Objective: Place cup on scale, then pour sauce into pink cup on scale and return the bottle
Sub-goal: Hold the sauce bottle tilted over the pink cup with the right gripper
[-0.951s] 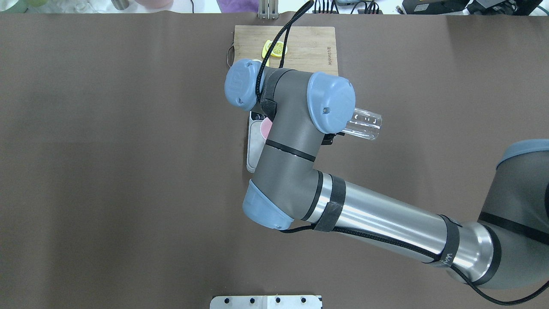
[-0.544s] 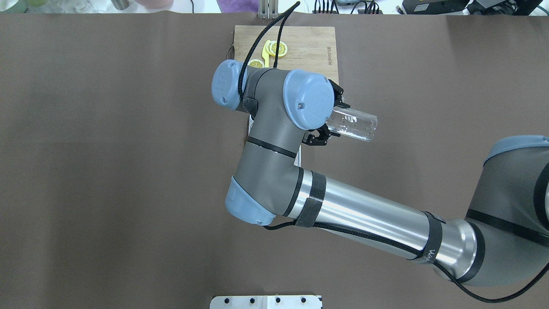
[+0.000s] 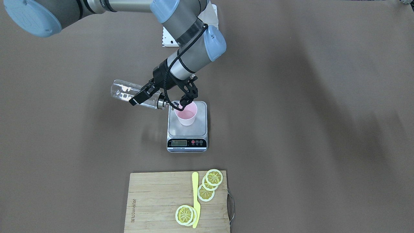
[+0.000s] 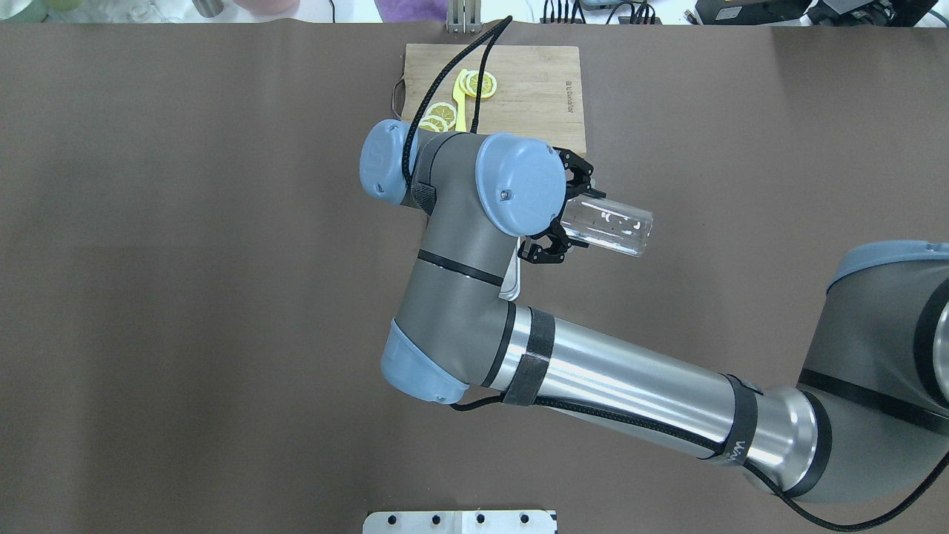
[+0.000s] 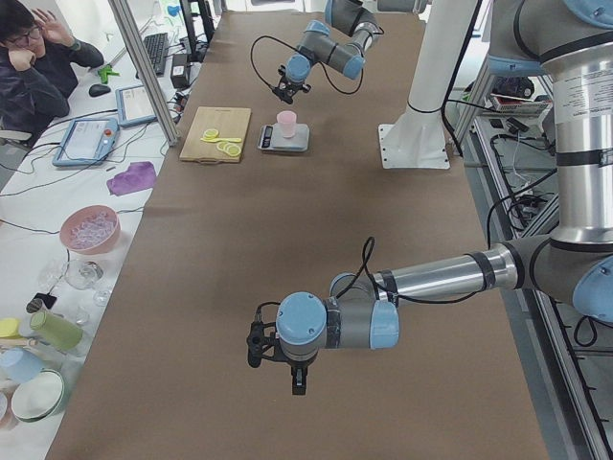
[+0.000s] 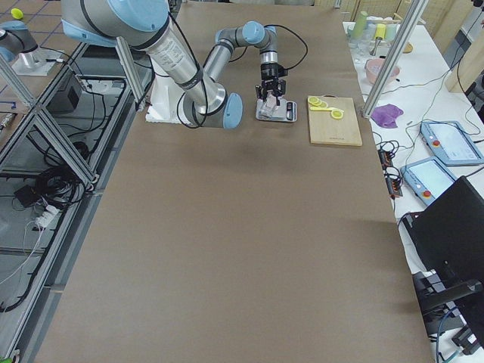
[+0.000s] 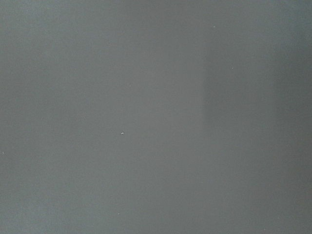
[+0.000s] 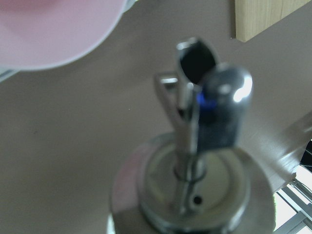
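Observation:
The pink cup [image 3: 186,115] stands upright on the steel scale [image 3: 187,131]. My right gripper [image 3: 157,103] is shut on the clear glass bottle [image 3: 129,92], which lies nearly on its side with its silver spout at the cup's rim. No liquid stream shows. In the overhead view the gripper [image 4: 567,215] holds the bottle [image 4: 612,226], and my wrist hides the cup and most of the scale [image 4: 511,285]. The right wrist view shows the spout cap [image 8: 195,161] and the cup's rim [image 8: 53,29]. My left gripper [image 5: 257,347] hangs over bare table, far away; I cannot tell if it is open.
A bamboo cutting board [image 3: 155,200] lies beyond the scale, with lemon slices [image 3: 210,184] and a yellow knife [image 3: 195,200] on it. A white mounting plate [image 4: 460,521] sits at the table's near edge. A person [image 5: 38,67] sits at the side bench.
My right wrist has swung to the overhead view's left and slightly toward me. It now hides the cup and most of the scale. The bottle stays gripped and tilted.

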Controlling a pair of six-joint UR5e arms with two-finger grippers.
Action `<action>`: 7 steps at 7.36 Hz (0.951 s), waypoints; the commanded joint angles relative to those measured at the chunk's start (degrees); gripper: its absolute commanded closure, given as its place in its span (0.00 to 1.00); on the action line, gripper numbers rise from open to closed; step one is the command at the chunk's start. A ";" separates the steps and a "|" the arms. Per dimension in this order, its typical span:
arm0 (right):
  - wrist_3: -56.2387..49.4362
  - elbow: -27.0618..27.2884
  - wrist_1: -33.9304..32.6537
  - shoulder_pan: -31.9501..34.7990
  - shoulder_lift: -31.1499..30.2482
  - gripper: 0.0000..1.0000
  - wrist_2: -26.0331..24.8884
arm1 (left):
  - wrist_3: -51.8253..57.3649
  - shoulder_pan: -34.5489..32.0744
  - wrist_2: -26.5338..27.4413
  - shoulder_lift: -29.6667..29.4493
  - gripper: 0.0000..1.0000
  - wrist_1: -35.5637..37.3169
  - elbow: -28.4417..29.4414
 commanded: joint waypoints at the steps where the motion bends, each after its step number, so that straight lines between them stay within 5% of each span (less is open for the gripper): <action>1: 0.85 -0.03 -1.91 -0.39 0.11 1.00 -0.01 | 0.00 0.00 0.00 0.00 0.02 -0.03 0.07; 5: 1.64 -0.12 -3.68 -0.91 0.64 1.00 -0.01 | 0.00 0.00 0.00 0.00 0.02 -0.03 0.25; 7: 3.12 -5.61 -3.59 -1.09 4.04 1.00 -0.01 | 0.00 0.00 0.00 0.00 0.02 -0.03 0.42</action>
